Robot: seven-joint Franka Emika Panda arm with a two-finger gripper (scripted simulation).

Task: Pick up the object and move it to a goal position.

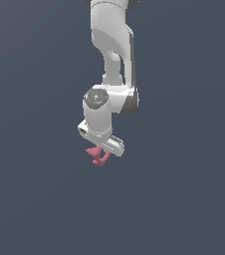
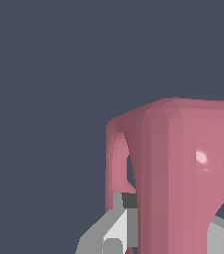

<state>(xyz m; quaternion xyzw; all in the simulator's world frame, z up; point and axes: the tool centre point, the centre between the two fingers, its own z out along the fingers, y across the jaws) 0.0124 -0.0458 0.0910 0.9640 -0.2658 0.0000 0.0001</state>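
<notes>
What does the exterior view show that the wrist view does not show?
Only the exterior view shows the white arm above the end effector, with part of the small pink-red object below it. Only the wrist view shows the object's curved handle-like loop up close and grey fingers beside its base. Both show the pink-red object at the end effector against a plain dark background.

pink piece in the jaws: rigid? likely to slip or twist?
Probably rigid: the pink piece shows hard faceted surfaces and no sag below the gripper. It may twist, since its shape is irregular and tapered. The glossy highlight hints at a smooth, slippery surface.
</notes>
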